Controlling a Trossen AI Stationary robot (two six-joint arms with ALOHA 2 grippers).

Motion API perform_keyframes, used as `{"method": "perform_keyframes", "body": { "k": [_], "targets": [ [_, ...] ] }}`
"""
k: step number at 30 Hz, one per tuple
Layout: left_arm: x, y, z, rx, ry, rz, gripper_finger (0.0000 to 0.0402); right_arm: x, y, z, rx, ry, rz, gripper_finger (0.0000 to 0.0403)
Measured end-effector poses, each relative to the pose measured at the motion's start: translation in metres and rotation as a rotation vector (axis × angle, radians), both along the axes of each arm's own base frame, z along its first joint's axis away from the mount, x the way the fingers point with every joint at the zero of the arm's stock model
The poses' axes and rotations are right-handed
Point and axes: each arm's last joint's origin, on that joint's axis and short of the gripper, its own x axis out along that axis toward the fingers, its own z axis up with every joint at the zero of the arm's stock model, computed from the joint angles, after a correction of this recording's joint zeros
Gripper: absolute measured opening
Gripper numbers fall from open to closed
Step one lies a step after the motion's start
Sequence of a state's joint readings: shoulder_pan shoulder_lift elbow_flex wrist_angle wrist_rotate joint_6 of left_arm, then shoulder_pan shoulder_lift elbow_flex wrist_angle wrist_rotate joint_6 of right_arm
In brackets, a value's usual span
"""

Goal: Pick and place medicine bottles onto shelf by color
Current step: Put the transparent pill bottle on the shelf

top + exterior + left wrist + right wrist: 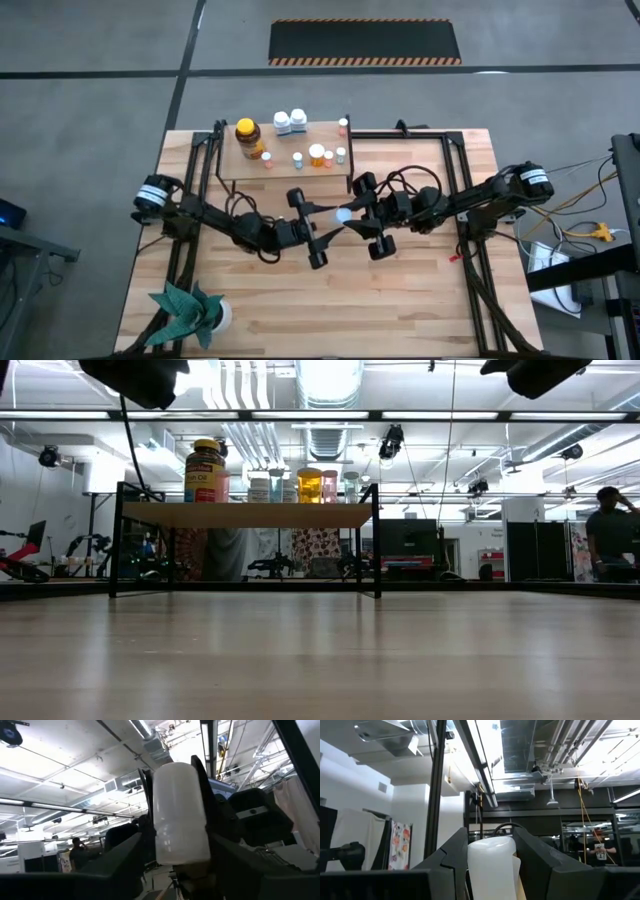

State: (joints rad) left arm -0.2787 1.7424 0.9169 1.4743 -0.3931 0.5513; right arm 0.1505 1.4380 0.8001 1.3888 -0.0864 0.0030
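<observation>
A small white bottle [343, 213] is held up in the air over the middle of the table, between my two grippers. My left gripper [330, 214] comes at it from the table's left and my right gripper [356, 214] from the right; only the right one is shut on it. The bottle fills the left wrist view [180, 810] and shows in the right wrist view [492, 865]. The shelf [232, 168] stands at the far side. On it stand an amber jar with a yellow lid [246, 135], white bottles [290, 122], an orange one [317, 155] and several tiny ones. My left gripper is closing on the white bottle with its two fingers [125, 862], at the end of the bottle nearest it [172, 852]. The fingers come roughly level from the table's left. The bottle is clear of the table. My right gripper pinches the same bottle between its two fingers [456, 852], on its side walls [479, 862], coming roughly level from the table's right. In the left wrist view its fingers [201, 780] flank the bottle's far part.
A white pot with a green plant [190, 310] stands at the table's near left corner. Black frame rails [470, 250] run along both sides of the table. In the low view the shelf [245, 515] stands on thin black legs. A person [610, 530] is in the room behind.
</observation>
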Motion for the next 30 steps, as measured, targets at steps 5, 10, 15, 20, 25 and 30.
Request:
{"method": "perform_keyframes", "body": {
  "k": [5, 10, 15, 20, 25, 30],
  "targets": [
    [0.000, 0.000, 0.000, -0.030, 0.003, -0.022, 0.0127, 0.000, 0.000, -0.001, -0.002, 0.002, -0.001, 0.0122],
    [-0.003, -0.003, 0.002, -0.039, 0.010, -0.023, 0.0113, 0.000, 0.000, -0.001, 0.017, 0.022, 0.010, 0.0199],
    [-0.011, -0.011, 0.008, -0.087, 0.103, 0.106, 0.0113, -0.007, -0.001, 0.009, 0.040, 0.060, 0.024, 0.0278],
    [-0.038, -0.018, 0.044, -0.108, 0.483, 0.422, 0.0113, -0.035, -0.007, 0.034, 0.038, 0.238, -0.029, 0.0309],
    [-0.085, 0.016, 0.102, -0.324, 0.868, 0.375, 0.0113, -0.067, -0.016, 0.055, 0.010, 0.478, -0.177, 0.0303],
    [-0.118, 0.077, 0.132, -0.670, 1.252, 0.443, 0.0113, -0.084, -0.020, 0.061, -0.003, 0.577, -0.235, 0.0290]
  ]
}}
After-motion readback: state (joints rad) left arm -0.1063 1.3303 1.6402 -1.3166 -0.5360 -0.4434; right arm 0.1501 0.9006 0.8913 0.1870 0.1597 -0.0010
